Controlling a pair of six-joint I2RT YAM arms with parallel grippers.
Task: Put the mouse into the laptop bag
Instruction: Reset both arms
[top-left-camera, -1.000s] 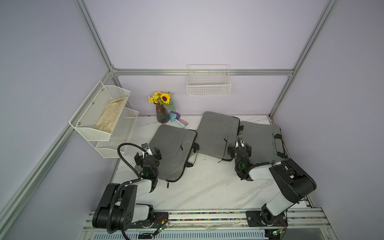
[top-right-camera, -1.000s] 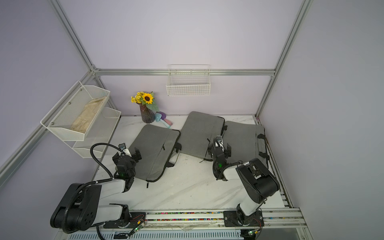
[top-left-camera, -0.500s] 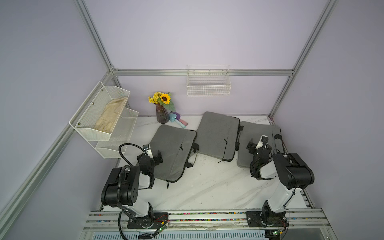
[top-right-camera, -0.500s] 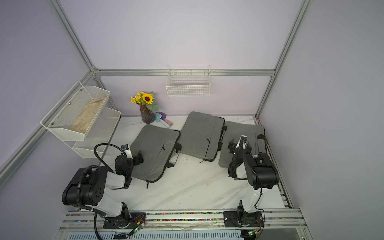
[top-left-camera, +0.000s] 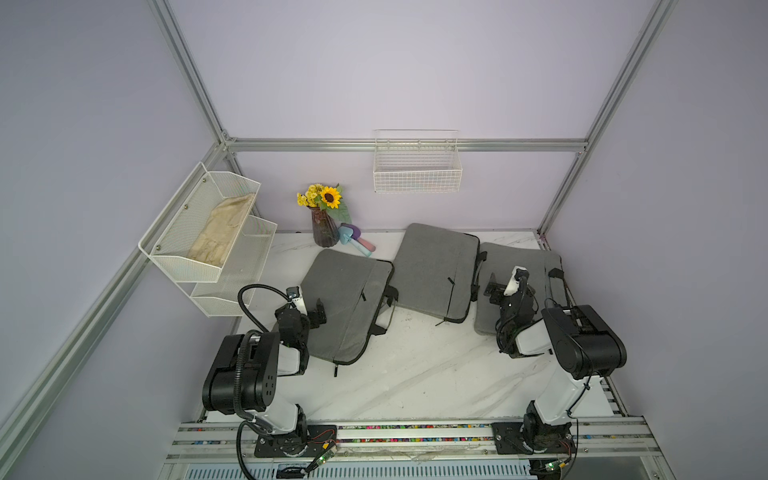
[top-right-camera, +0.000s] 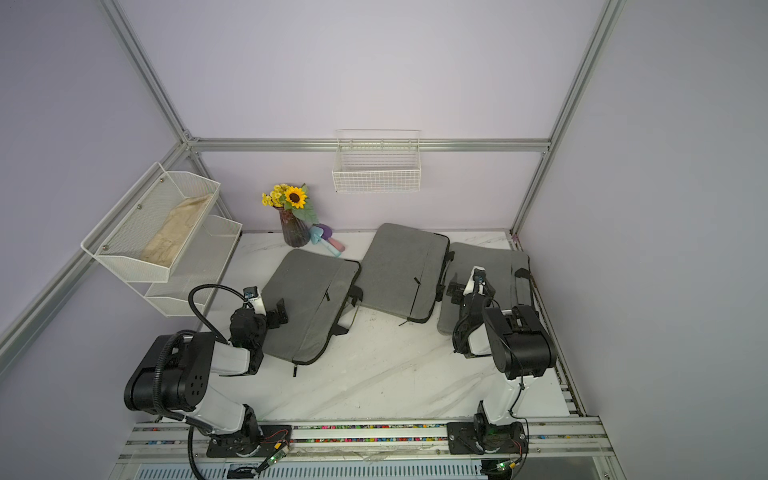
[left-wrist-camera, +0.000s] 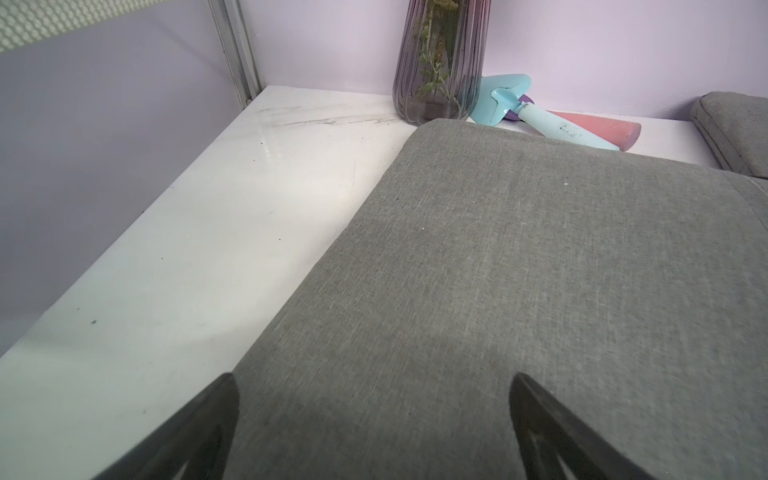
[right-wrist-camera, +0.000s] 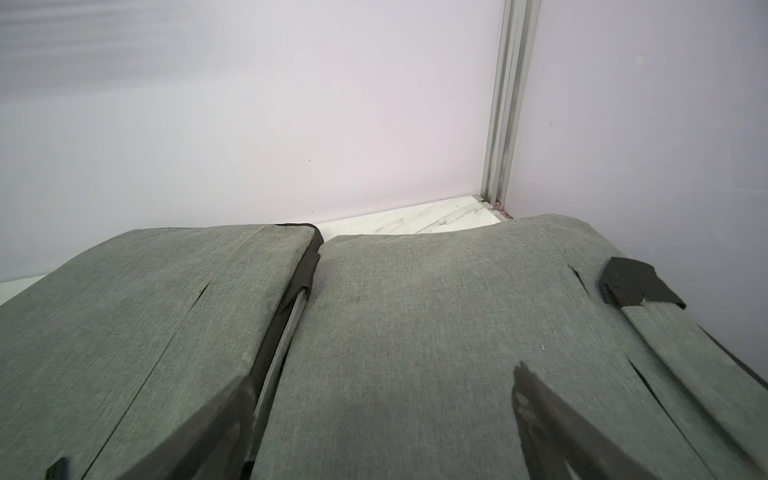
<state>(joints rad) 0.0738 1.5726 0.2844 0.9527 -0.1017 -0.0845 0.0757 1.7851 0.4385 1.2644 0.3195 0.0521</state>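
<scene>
No mouse shows in any view. Three grey laptop bags lie across the white table: a left bag (top-left-camera: 347, 299), a middle bag (top-left-camera: 436, 266) and a right bag (top-left-camera: 538, 266). All look flat and their zips look closed. My left gripper (top-left-camera: 307, 309) hovers open over the left bag's (left-wrist-camera: 519, 270) edge nearest the left wall, its fingers (left-wrist-camera: 540, 419) wide apart with nothing between them. Low over the right bag (right-wrist-camera: 436, 332) my right gripper (top-left-camera: 507, 286) also stands open and empty, and one finger (right-wrist-camera: 224, 419) reaches over the gap beside the middle bag (right-wrist-camera: 145, 316).
A purple vase (top-left-camera: 325, 226) of sunflowers and pastel toy shovels (top-left-camera: 357, 241) stand at the back behind the left bag. A white mesh rack (top-left-camera: 208, 245) holding a cloth juts from the left wall. A wire basket (top-left-camera: 417, 168) hangs on the back wall.
Both arms have moved. The right gripper moved from the seam between the middle and right bags to over the right bag. The left gripper sank slightly.
</scene>
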